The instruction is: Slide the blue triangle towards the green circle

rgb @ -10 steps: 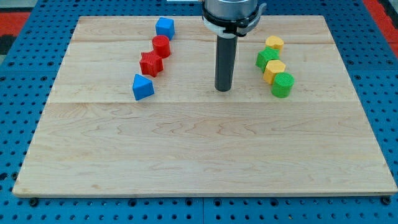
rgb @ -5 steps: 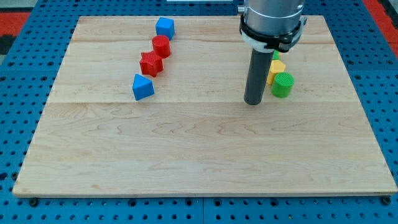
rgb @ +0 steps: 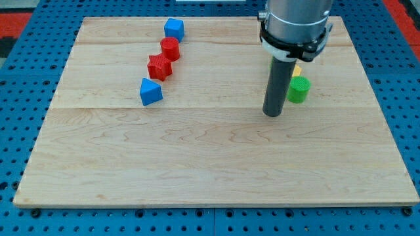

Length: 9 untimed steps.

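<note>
The blue triangle [rgb: 150, 92] lies on the wooden board [rgb: 210, 164] at the view's left of centre. The green circle [rgb: 298, 89] stands at the view's right, just right of my rod. My tip [rgb: 272, 114] rests on the board just left of and below the green circle, far to the right of the blue triangle and apart from it. A yellow block [rgb: 296, 69] shows just above the green circle; the rest of that cluster is hidden behind the rod and arm.
A red star-shaped block [rgb: 159, 67], a red cylinder [rgb: 170, 48] and a blue cube [rgb: 174, 28] line up above the blue triangle towards the view's top. A blue pegboard [rgb: 20, 98] surrounds the board.
My tip has moved to the view's right and slightly down, from the board's middle to beside the green circle. The rod now hides the green and yellow blocks above it. No block has moved.
</note>
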Tool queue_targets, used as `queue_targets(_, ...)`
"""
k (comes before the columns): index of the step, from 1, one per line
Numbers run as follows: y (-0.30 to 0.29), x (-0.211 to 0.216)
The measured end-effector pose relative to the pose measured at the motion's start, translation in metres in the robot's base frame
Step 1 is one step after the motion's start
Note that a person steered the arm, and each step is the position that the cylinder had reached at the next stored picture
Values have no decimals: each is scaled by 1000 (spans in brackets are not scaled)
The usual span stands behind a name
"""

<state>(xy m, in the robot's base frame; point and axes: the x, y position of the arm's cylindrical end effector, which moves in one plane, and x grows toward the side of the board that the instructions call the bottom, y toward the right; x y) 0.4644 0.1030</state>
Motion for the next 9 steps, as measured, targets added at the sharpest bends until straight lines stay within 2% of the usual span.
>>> queue_targets(1, 0, 18)
queue_targets(2, -4, 18)
queue_targets(3, -38, 18)
queue_targets(5, -185, 13)
queue_targets(6, -262, -7)
queue_targets(7, -289, -34)
queue_targets(8, -259, -39)
queue_targets(9, -198, -39)
